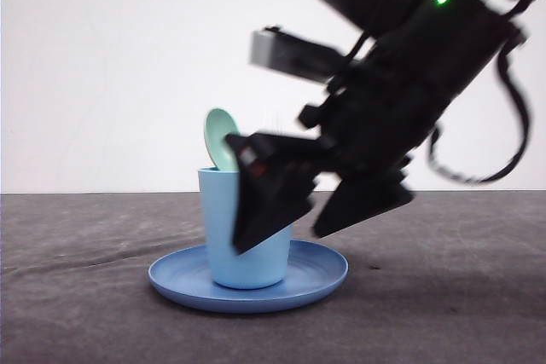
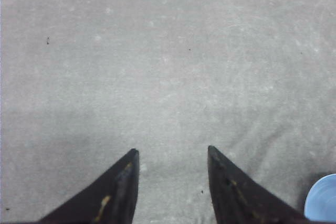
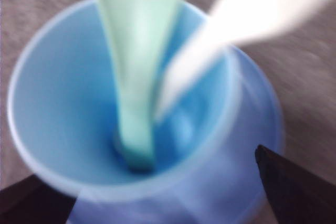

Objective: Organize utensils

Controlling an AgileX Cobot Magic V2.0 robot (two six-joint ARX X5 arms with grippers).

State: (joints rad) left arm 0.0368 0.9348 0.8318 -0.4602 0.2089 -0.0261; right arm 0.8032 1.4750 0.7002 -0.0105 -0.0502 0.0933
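Right wrist view puts us directly over the light blue cup (image 3: 105, 129), looking down its mouth. Inside stand the mint-green spoon (image 3: 137, 77), its handle planted near the bottom, and the white fork (image 3: 210, 51), whose handle slants down beside it; both are blurred, so we cannot make out the fork's tines. The dark fingertips (image 3: 294, 187) of our right gripper (image 3: 163, 203) sit at the lower corners of the frame, spread wide on either side of the cup and holding nothing.

We judge both utensils already dropped in, so what remains is a clean retreat: we should lift the right arm straight up, keeping the spread fingers away from the rim, since a nudge could tip the cup or flick out a leaning handle.

From the front, the cup stands upright on the round blue plate (image 1: 171, 283) at lower centre, with the spoon's pale oval bowl rising above the rim, just left of the right gripper (image 1: 320, 202), which hangs in front of the cup.

Our left gripper (image 2: 170, 153), fingers apart and empty, hovers over bare grey table (image 2: 157, 51), with a sliver of plate at the lower right corner.
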